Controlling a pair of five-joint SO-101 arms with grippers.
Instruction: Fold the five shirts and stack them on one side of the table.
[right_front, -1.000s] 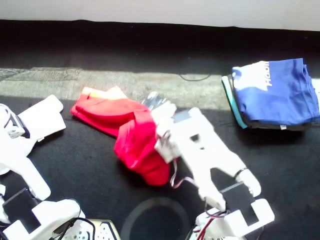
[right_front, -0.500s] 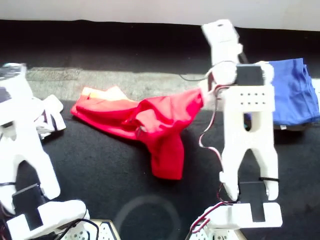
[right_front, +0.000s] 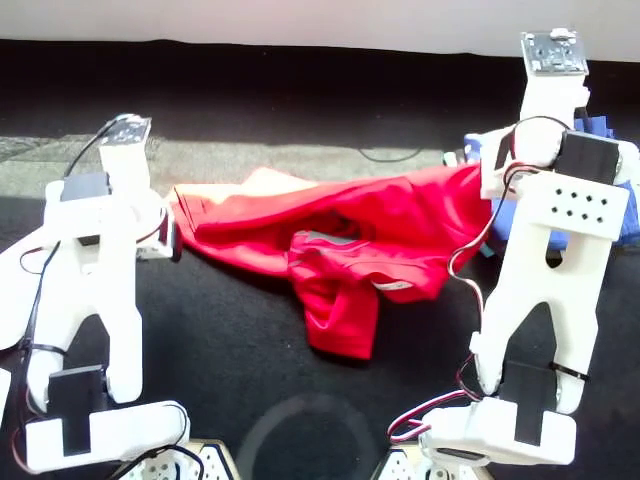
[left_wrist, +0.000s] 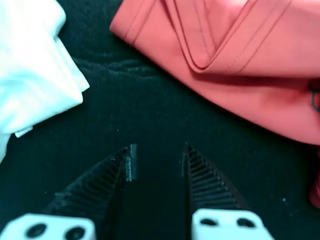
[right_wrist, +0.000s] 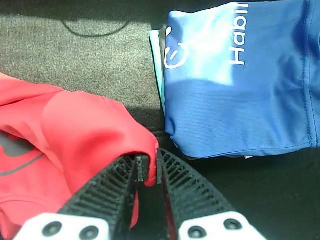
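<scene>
We list: red shirt, mid-frame, edge pinched in right jaws; left jaws wide above the desk.

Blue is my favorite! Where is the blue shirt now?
In the right wrist view, the blue shirt lies folded atop the stack on the right side, beside the red shirt corner the right gripper pinches.

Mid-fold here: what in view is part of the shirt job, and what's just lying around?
Job: red shirt, pinched in the right tool; folded stack topped by the blue shirt; left tool, open.
Lying about: thin black cable; white cloth near the left tool, role unclear.
</scene>
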